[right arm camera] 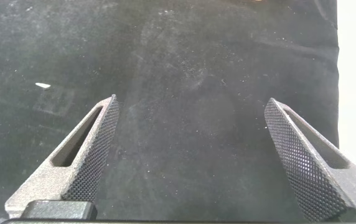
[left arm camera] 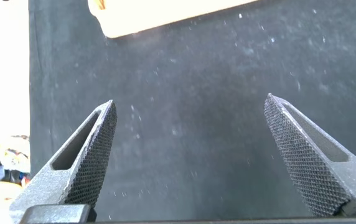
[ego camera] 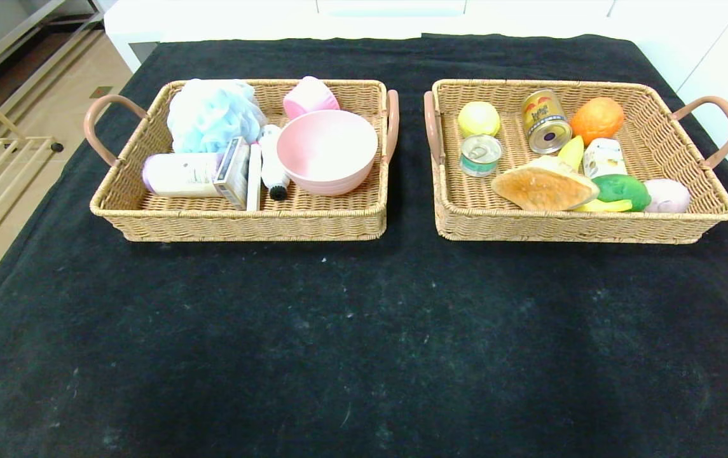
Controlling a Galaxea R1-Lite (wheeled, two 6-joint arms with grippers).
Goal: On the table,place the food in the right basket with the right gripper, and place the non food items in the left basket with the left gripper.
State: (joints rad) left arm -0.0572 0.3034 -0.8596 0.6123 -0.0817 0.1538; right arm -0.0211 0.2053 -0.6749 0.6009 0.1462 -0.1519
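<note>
while both baskets sit filled, left gripper (left arm camera: pixel 187 155) and right gripper (right arm camera: pixel 190 155) hang spread wide, empty.

My right end effector (right arm camera: pixel 190 155) hangs over the black tabletop (right arm camera: pixel 184 68), its two textured fingers (right arm camera: pixel 94 155) spread wide with nothing between them. A small white fleck (right arm camera: pixel 42 85) lies on the dusty cloth.
</note>
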